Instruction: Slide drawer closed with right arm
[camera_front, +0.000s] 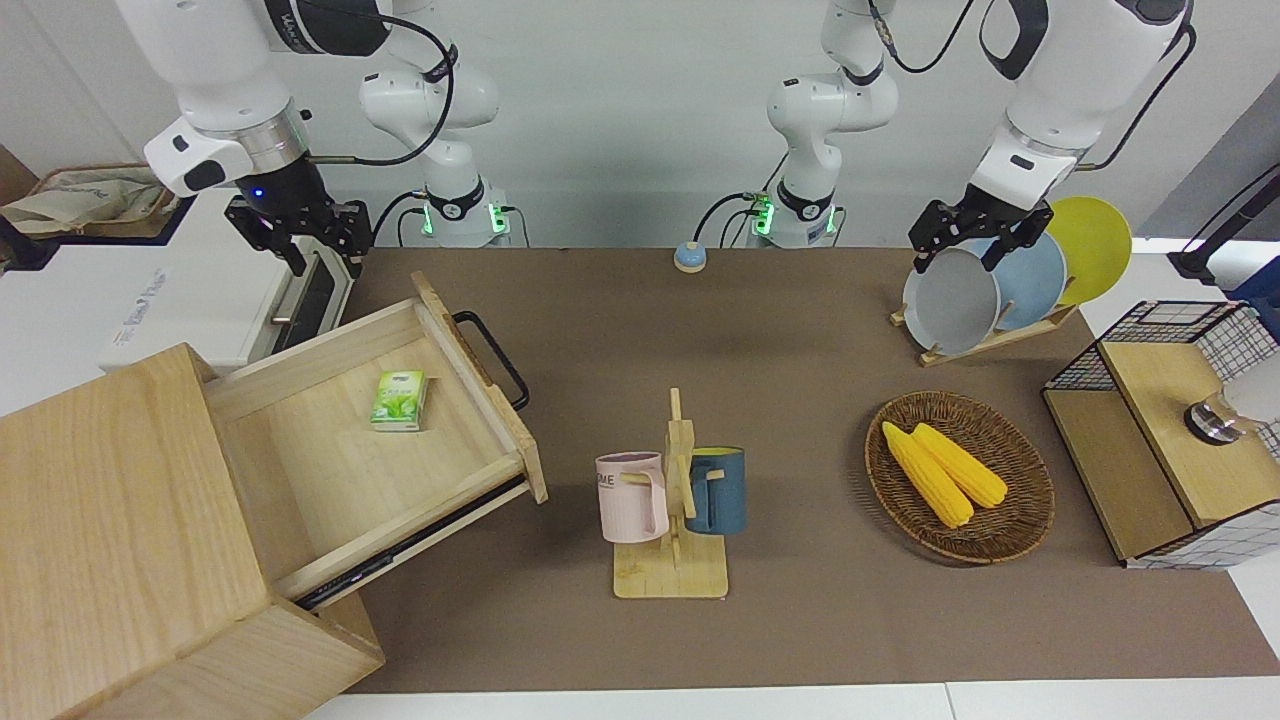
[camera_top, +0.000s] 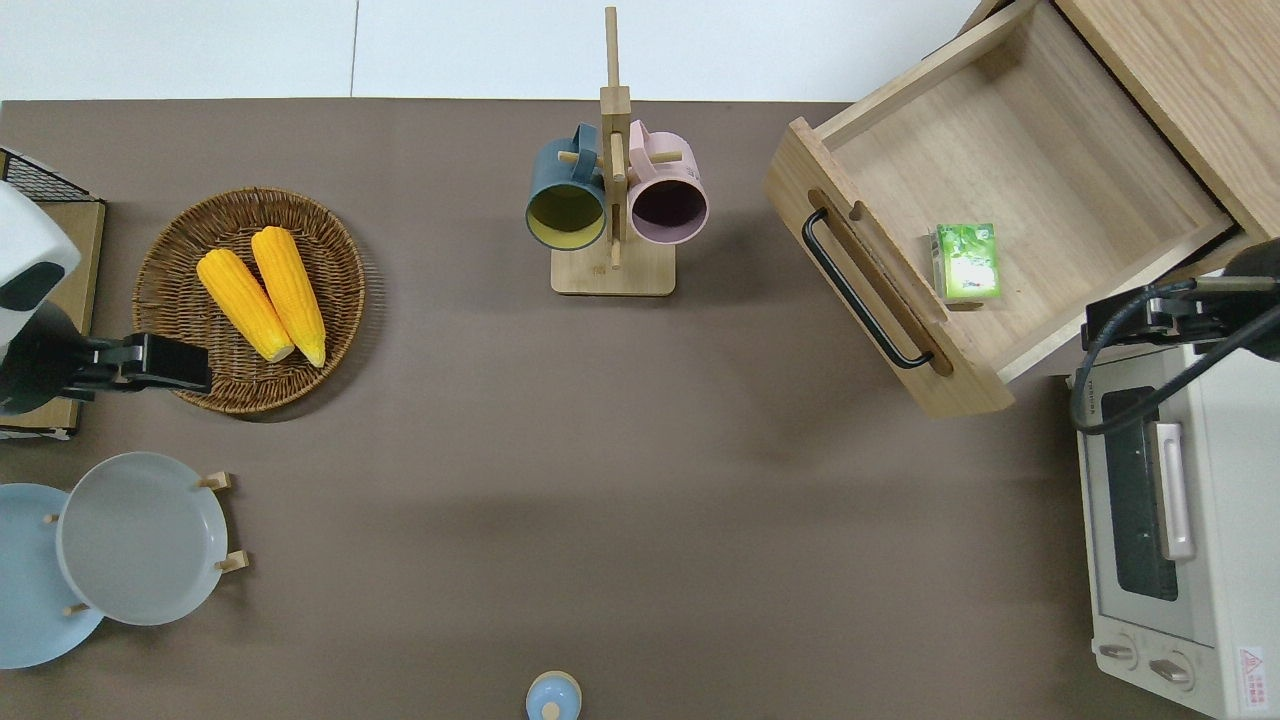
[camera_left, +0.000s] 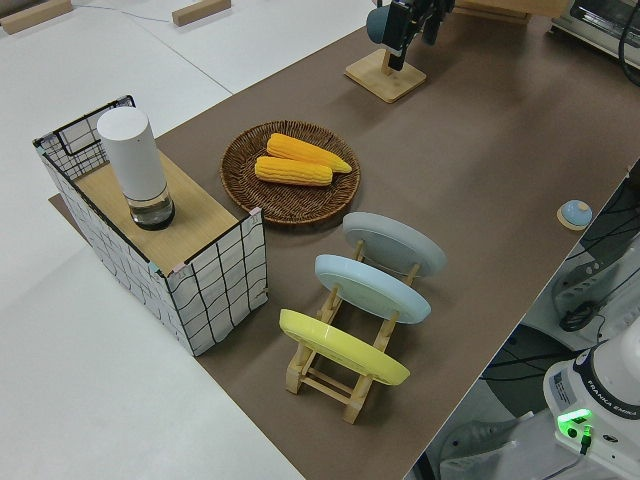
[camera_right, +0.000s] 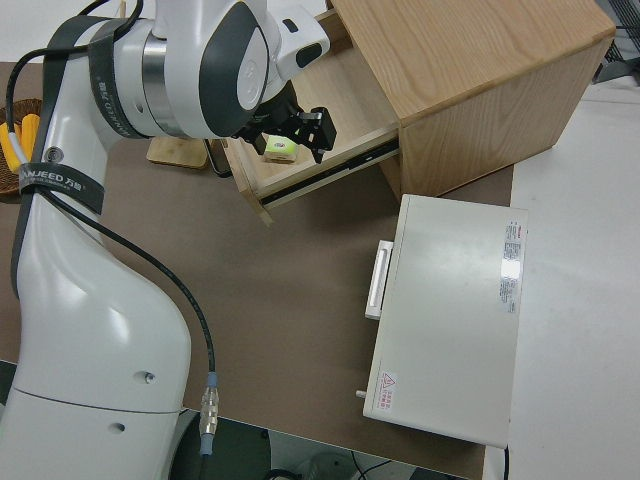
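Observation:
The drawer (camera_top: 1050, 170) stands pulled far out of the pale wooden box (camera_front: 110, 520) at the right arm's end of the table. Its black bar handle (camera_top: 862, 290) faces the table's middle. A small green carton (camera_top: 966, 262) lies inside it. The drawer also shows in the front view (camera_front: 330, 480) and the right side view (camera_right: 335, 95). My right gripper (camera_top: 1100, 325) hangs open and empty in the air over the drawer's side wall nearest the robots, next to the toaster oven; it also shows in the front view (camera_front: 300, 240) and the right side view (camera_right: 300, 128). The left arm is parked.
A white toaster oven (camera_top: 1170, 500) stands nearer the robots than the drawer. A mug rack (camera_top: 612, 210) with two mugs stands at mid table. A wicker basket (camera_top: 170, 330) with corn, a plate rack (camera_front: 1000, 285), a wire-mesh box (camera_front: 1170, 430) and a small blue knob (camera_top: 552, 695) are also there.

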